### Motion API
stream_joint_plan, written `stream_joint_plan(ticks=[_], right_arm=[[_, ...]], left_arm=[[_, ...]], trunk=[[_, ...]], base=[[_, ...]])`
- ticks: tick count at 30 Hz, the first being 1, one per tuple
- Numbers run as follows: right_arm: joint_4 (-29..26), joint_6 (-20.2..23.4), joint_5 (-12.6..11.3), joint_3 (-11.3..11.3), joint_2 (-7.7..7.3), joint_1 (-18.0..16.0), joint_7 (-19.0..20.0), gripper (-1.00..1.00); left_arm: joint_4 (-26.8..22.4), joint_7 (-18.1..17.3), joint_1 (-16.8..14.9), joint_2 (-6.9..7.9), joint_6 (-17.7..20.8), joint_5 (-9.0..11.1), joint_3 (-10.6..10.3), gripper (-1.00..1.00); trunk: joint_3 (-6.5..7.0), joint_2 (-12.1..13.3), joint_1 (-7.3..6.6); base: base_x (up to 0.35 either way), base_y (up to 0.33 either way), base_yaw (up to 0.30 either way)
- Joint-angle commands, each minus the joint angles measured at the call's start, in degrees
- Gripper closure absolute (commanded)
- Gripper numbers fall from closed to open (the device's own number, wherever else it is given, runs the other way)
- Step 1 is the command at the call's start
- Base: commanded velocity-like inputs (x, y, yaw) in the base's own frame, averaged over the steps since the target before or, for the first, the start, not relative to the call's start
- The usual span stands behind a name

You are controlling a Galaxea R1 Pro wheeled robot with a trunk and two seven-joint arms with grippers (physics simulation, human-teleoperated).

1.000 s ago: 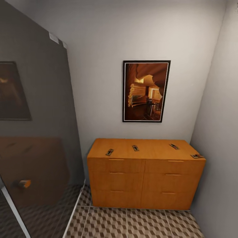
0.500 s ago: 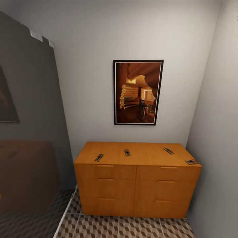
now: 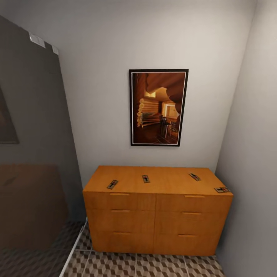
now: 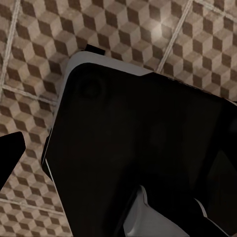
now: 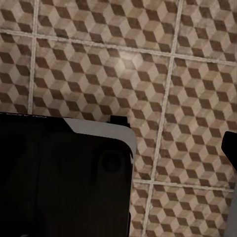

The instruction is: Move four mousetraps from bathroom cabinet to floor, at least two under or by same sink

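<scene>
Robot parked facing the cabinet [image 3: 156, 215], traps all on top, arms hanging low

Starting with the tools: honestly can't tell if either one is apart or together. The left wrist view has a dark fingertip [image 4: 10, 153] poking in at the edge, and the right wrist view has a similar dark sliver [image 5: 231, 148], both over the robot's black, white-edged base [image 4: 148, 153] and the cube-pattern bathroom floor [image 5: 148, 64]. Further out, the head view has the orange-brown cabinet against the back wall, drawers all shut. Four mousetraps lie flat on top: one near the front left [image 3: 112, 184], one left of middle [image 3: 146, 178], one toward the back right [image 3: 194, 176], and one right at the front-right corner [image 3: 222, 189]. A framed picture [image 3: 158, 107] hangs above, and a dark glass panel [image 3: 34, 154] stands to the left.
</scene>
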Motion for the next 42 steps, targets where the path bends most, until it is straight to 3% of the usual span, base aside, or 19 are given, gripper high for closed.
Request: stream_joint_plan(ticks=[1, 17, 42], right_arm=[[-0.03, 0.12, 0.57, -0.03, -0.01, 0.01, 0.01, -1.0], [-0.03, 0.12, 0.44, -0.14, -0.01, -0.01, -0.02, -1.0], [-0.03, 0.12, 0.44, -0.2, -0.01, -0.03, -0.03, -1.0]], left_arm=[[-0.09, -0.01, 0.01, 0.0, 0.37, 0.37, 0.05, -1.0], [-0.24, 0.26, 0.01, 0.24, 0.58, 0.56, 0.27, -1.0], [-0.36, 0.27, 0.01, 0.44, 0.6, 0.74, 0.28, -1.0]], trunk=[[-0.02, -0.04, 0.02], [0.36, -0.04, 0.02], [0.42, -0.04, 0.02]], base=[[0.003, -0.005, -0.075], [0.001, -0.001, -0.201], [0.0, 0.0, -0.06]])
